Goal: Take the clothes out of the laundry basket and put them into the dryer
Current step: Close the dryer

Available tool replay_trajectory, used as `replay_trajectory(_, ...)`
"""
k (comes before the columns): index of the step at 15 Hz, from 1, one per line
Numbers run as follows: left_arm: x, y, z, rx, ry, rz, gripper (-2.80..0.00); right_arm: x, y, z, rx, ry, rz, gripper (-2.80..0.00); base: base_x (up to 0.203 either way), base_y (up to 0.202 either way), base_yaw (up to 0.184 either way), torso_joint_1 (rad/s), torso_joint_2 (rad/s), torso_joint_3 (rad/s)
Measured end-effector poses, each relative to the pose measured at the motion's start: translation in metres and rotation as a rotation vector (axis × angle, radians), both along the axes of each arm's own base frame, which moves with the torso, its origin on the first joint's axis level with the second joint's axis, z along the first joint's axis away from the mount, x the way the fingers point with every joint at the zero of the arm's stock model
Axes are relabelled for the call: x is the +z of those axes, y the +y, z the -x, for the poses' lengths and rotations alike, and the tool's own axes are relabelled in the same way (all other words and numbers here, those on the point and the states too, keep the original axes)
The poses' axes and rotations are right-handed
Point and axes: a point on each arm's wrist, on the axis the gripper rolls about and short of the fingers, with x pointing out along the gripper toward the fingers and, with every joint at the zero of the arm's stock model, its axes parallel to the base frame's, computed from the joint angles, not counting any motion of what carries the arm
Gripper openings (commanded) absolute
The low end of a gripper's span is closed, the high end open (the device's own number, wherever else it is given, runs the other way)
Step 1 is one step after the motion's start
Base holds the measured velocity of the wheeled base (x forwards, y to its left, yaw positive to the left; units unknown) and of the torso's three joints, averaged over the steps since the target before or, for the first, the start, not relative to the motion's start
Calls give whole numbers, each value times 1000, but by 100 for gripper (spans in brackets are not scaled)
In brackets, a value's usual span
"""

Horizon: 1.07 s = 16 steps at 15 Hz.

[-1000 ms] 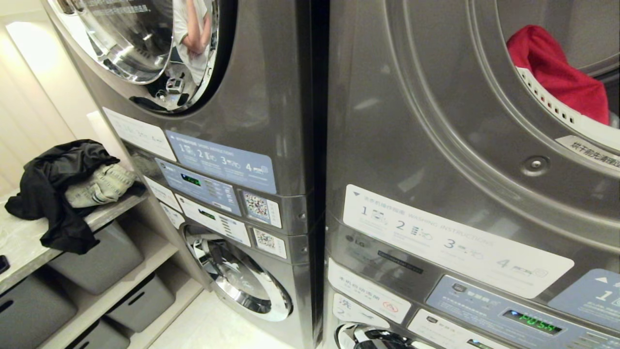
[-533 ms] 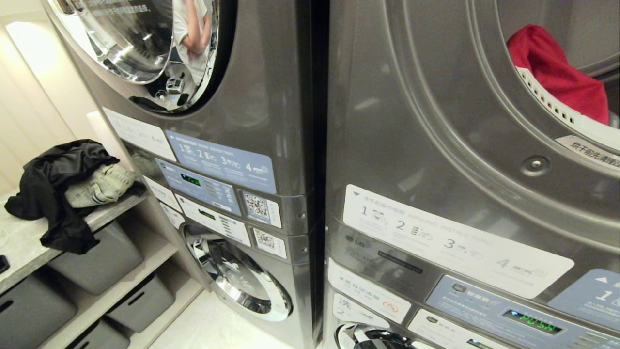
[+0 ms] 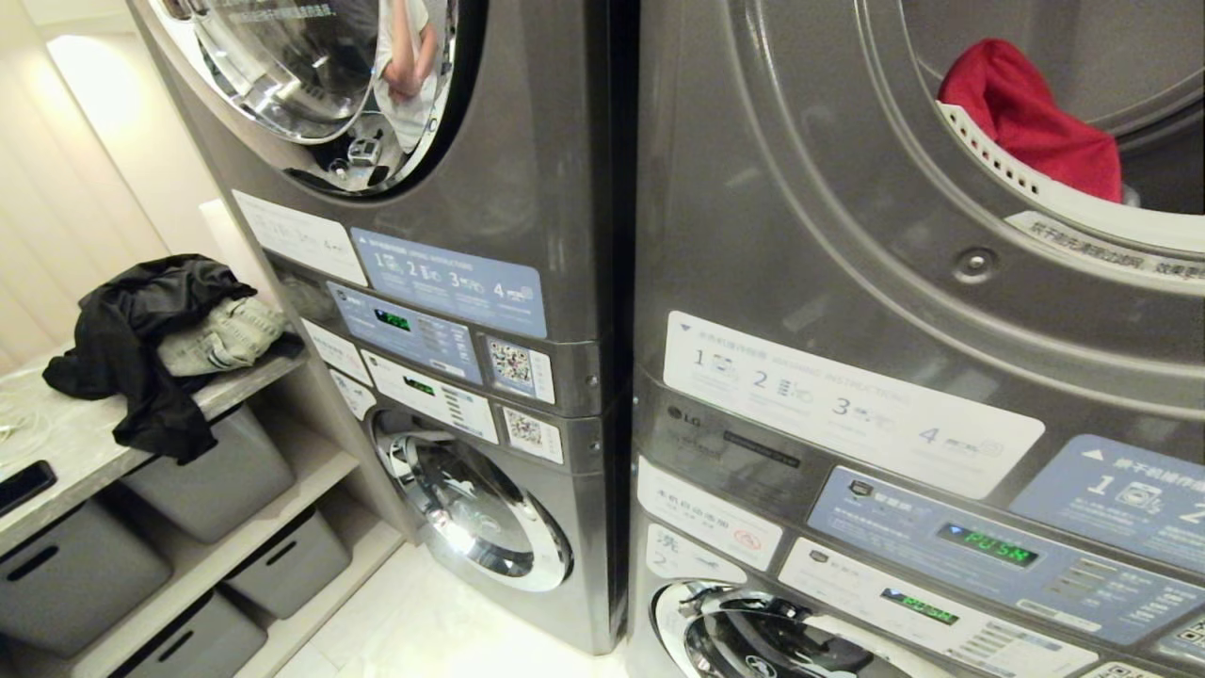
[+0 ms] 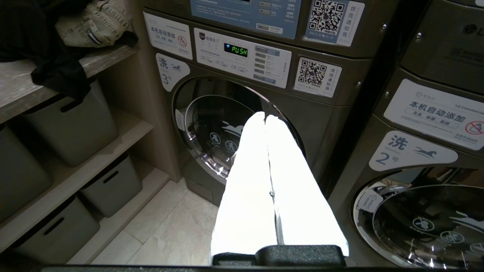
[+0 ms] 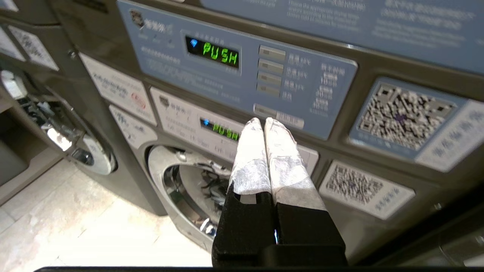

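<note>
Nearest in the right wrist view, the right gripper (image 5: 264,121) has its two white-wrapped fingers (image 5: 251,158) pressed together with nothing between them, pointing at a downward slant at the front of the right-hand machine stack, its tips just short of the blue control panel (image 5: 242,68) whose green display reads PUSH. The left gripper (image 4: 265,116) is posed the same way in the left wrist view: its white fingers (image 4: 249,181) lie flat against each other, empty, and aim at the round door of the lower left washer (image 4: 227,132), well clear of it. Neither arm shows in the head view. Beyond the grippers, the two stacked grey machines stand side by side, with a narrow dark gap between them. In the upper right machine, the dryer (image 3: 847,217), the opening is uncovered and a red garment (image 3: 1031,118) lies inside the drum, behind the white perforated rim at the front of the opening. To the left of the machines, a pale shelf (image 3: 85,452) carries a heap of clothes: a black garment (image 3: 132,348) hanging partly over the shelf edge, with a light denim piece (image 3: 221,334) bundled in it. Grey storage bins (image 3: 216,471) sit on the shelves beneath. Farthest up, the chrome door of the upper left machine (image 3: 311,75) mirrors part of a person in a white top.
</note>
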Motion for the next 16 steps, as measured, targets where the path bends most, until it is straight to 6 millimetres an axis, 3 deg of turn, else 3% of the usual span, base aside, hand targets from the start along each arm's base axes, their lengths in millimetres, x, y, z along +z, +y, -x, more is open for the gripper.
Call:
replay_trajectory(2, 0, 0, 0, 0, 0, 0, -280, 0, 0, 0, 0, 0, 0, -280, -127, 0, 2, -5, 1, 1)
replay_trajectory(13, 0, 0, 0, -1, 0, 0, -280, 0, 0, 0, 0, 0, 1, -280, 0, 0, 0, 3, 0, -1)
replay_trajectory(16, 0, 0, 0, 0, 0, 0, -280, 0, 0, 0, 1, 0, 1, -280, 6, 8, -142, 4, 3, 1)
